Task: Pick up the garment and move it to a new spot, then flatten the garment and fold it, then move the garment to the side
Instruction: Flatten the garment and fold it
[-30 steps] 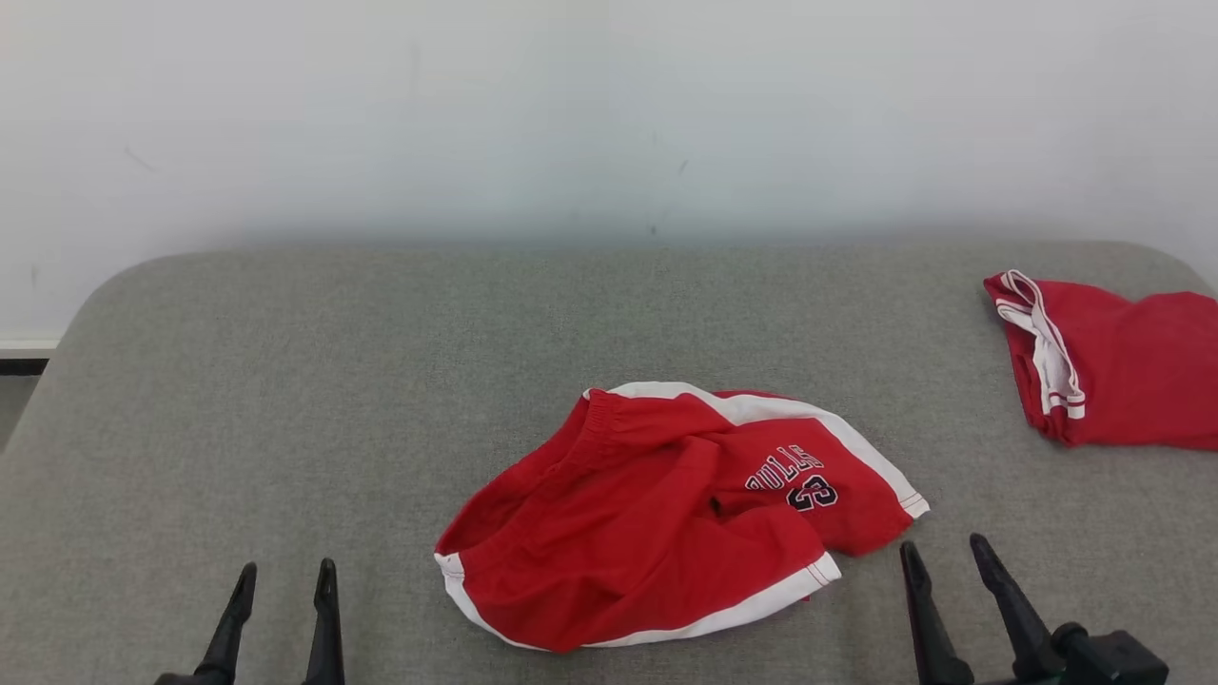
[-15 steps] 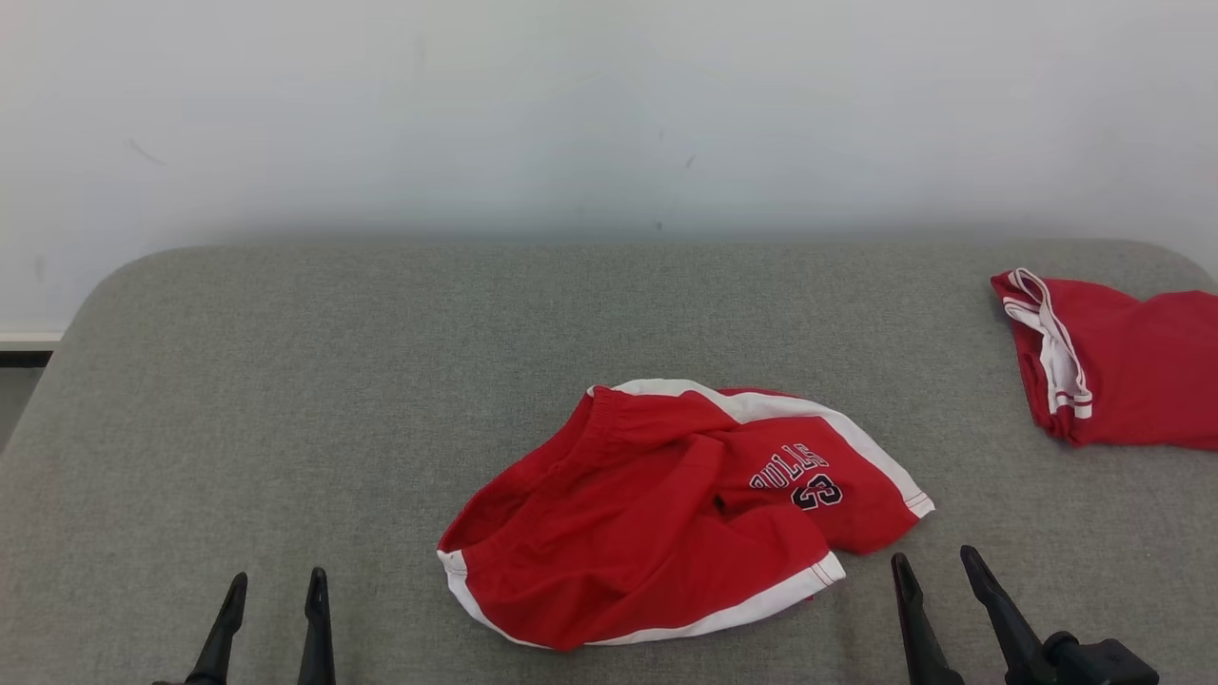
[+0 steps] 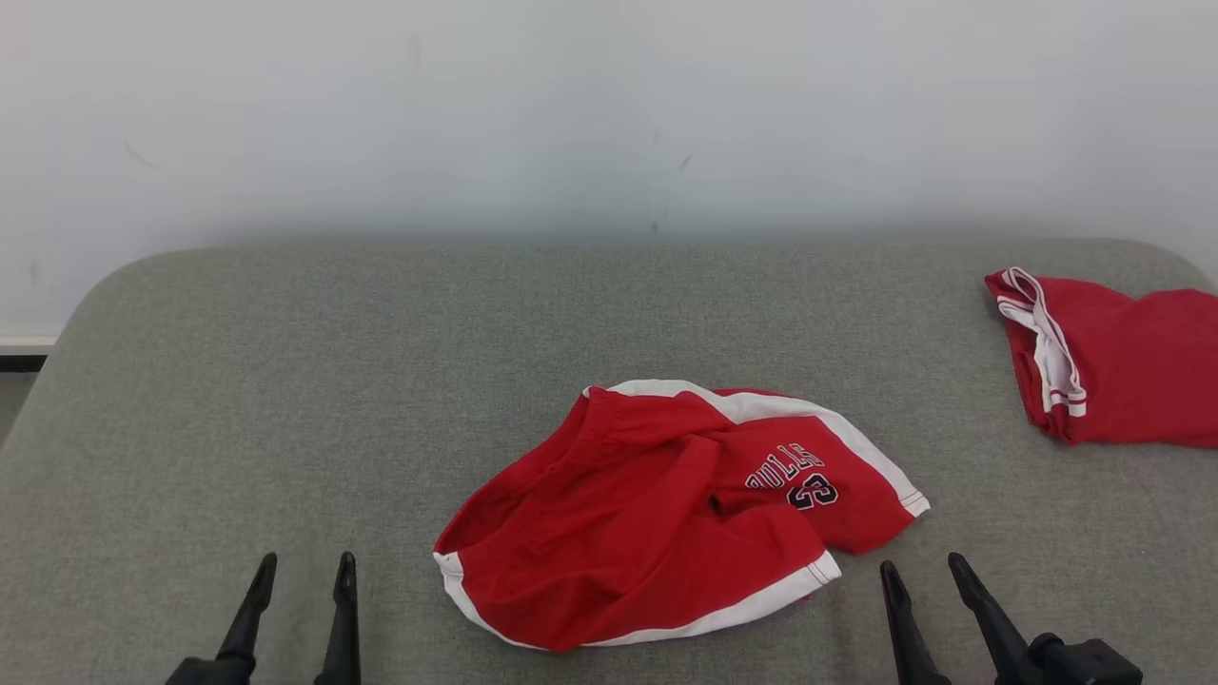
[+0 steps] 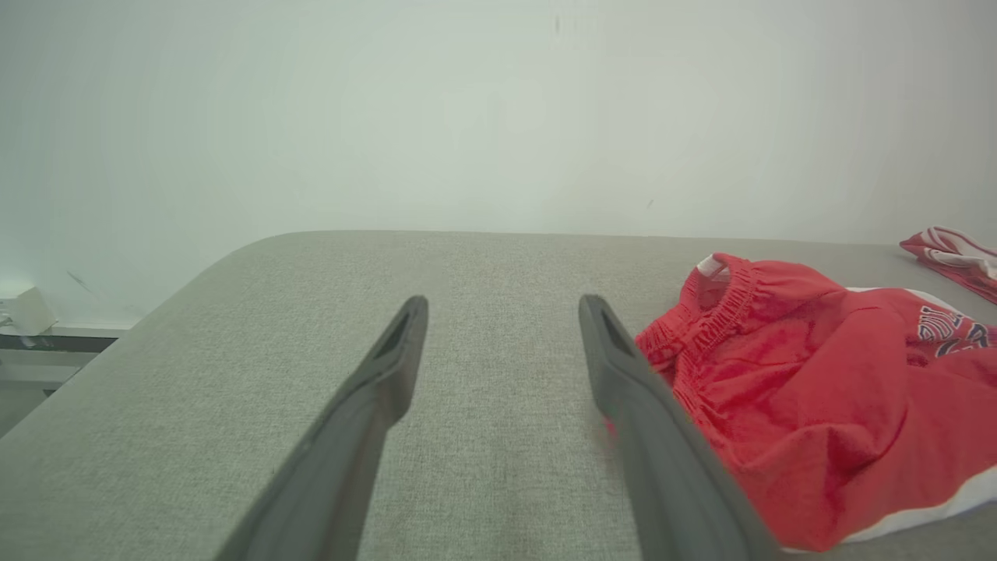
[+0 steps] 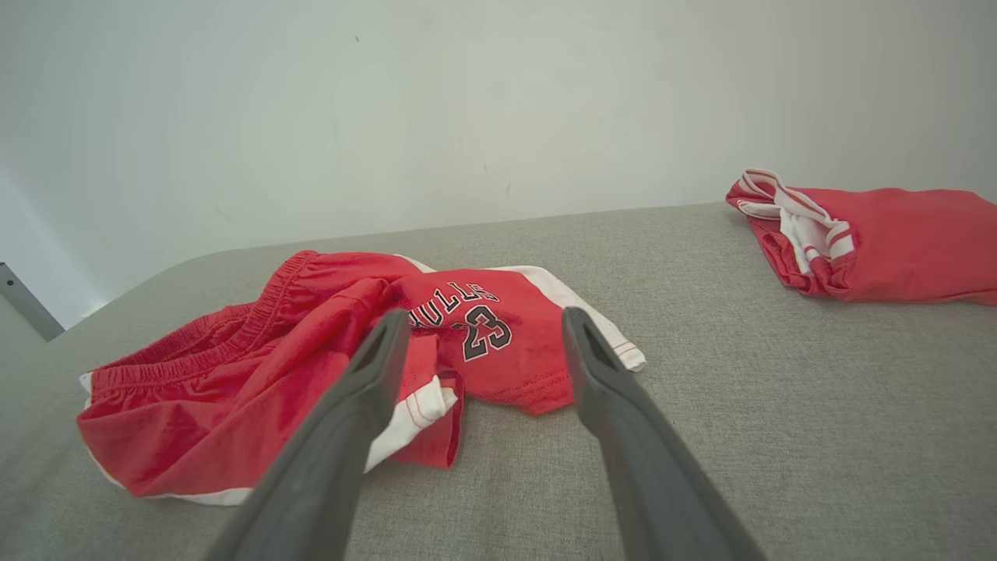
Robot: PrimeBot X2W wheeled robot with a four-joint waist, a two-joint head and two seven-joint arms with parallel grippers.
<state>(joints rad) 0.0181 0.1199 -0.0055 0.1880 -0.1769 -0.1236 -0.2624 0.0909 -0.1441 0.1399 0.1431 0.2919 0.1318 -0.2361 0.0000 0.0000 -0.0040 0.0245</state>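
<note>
The garment (image 3: 666, 514) is a pair of red shorts with white trim and black lettering, lying crumpled in the middle of the grey padded table (image 3: 285, 381). It also shows in the left wrist view (image 4: 818, 421) and the right wrist view (image 5: 311, 374). My left gripper (image 3: 304, 567) stands open near the front edge, left of the garment and apart from it, as the left wrist view (image 4: 502, 308) also shows. My right gripper (image 3: 921, 569) is open just right of the garment's near corner, and nothing sits between its fingers (image 5: 479, 319).
A second red garment with white trim (image 3: 1113, 362) lies bunched at the table's far right edge, also in the right wrist view (image 5: 872, 241). A pale wall (image 3: 609, 114) rises behind the table. The table's rounded left edge (image 3: 57, 352) drops to the floor.
My left gripper has moved a little forward and to the right. My right gripper has drawn back slightly toward the front edge. The garment lies as before.
</note>
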